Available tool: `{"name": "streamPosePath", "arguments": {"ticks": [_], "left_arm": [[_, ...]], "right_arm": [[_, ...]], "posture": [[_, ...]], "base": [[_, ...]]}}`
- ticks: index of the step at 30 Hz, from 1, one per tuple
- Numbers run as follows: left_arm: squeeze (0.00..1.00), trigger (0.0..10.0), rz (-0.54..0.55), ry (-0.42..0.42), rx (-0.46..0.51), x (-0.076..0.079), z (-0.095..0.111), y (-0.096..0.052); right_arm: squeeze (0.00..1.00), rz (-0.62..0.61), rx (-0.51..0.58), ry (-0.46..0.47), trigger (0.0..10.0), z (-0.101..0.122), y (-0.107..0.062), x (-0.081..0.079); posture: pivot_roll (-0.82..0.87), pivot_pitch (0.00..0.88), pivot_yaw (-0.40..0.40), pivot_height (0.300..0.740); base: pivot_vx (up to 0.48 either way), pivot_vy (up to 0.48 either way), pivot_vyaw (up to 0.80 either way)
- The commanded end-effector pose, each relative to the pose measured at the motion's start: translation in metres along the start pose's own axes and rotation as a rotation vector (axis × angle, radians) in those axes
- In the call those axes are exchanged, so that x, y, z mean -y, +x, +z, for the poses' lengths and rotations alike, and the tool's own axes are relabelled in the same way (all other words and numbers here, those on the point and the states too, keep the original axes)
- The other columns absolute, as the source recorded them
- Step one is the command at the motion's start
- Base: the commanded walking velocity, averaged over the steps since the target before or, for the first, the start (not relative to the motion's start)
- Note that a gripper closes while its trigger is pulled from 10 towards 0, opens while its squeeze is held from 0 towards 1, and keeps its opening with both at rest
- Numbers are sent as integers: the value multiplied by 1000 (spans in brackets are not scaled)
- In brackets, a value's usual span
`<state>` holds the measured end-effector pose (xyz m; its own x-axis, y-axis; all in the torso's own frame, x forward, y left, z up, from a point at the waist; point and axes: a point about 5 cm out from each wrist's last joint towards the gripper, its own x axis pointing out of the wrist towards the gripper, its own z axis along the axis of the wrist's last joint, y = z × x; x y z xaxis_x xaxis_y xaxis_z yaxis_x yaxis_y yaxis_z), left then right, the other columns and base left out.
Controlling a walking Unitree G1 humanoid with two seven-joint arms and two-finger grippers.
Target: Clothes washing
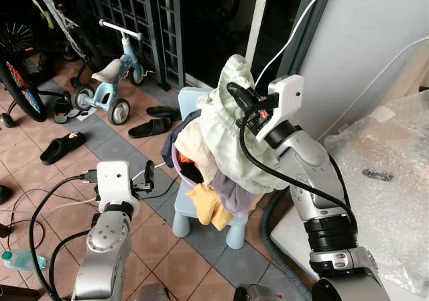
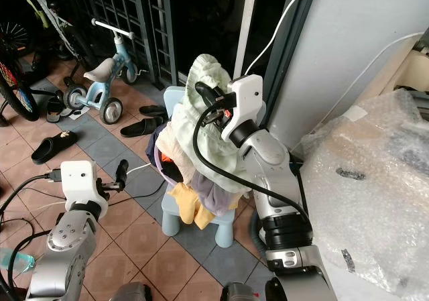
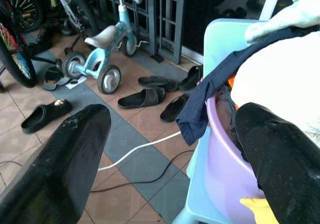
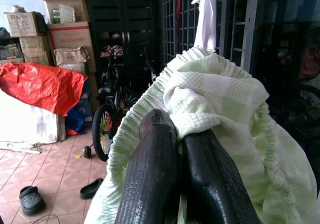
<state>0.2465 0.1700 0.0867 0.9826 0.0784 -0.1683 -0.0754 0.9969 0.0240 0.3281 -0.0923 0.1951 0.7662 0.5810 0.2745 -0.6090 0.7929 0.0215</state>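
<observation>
My right gripper (image 1: pixel 236 93) is shut on a pale green checked cloth (image 1: pixel 231 137), held up above a heap of laundry. In the right wrist view the two fingers (image 4: pixel 155 154) pinch a fold of that cloth (image 4: pixel 220 94). The heap, with a yellow garment (image 1: pixel 208 204) and a navy one (image 3: pixel 210 89), fills a purple basin (image 1: pixel 182 169) standing on a light blue child's chair (image 1: pixel 201 220). Low at the chair's left, my left gripper (image 1: pixel 147 177) is open with nothing between its fingers, facing the basin's rim (image 3: pixel 220 169).
A blue tricycle (image 1: pixel 110 80), black sandals (image 1: pixel 151 127) and a black clog (image 1: pixel 62 147) lie on the tiled floor to the left. A white cable (image 3: pixel 135 151) crosses the floor. A bubble-wrapped bulk (image 1: pixel 382 173) stands right, with a grey hose (image 1: pixel 268 234) beside the chair.
</observation>
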Motion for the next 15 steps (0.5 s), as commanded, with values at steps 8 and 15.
{"name": "streamPosePath", "arguments": {"ticks": [8, 15], "left_arm": [[0, 10000, 60, 10, 70, -1, 12, 3], [0, 10000, 51, 48, 74, 4, 15, 10]], "right_arm": [[0, -164, 73, -134, 0, 25, -13, 20], [0, -294, -35, -132, 0, -3, -49, 20]], "posture": [[-1, 48, 4, 740], [-22, 44, 25, 740]], "base": [[0, 0, 0], [0, 0, 0]]}}
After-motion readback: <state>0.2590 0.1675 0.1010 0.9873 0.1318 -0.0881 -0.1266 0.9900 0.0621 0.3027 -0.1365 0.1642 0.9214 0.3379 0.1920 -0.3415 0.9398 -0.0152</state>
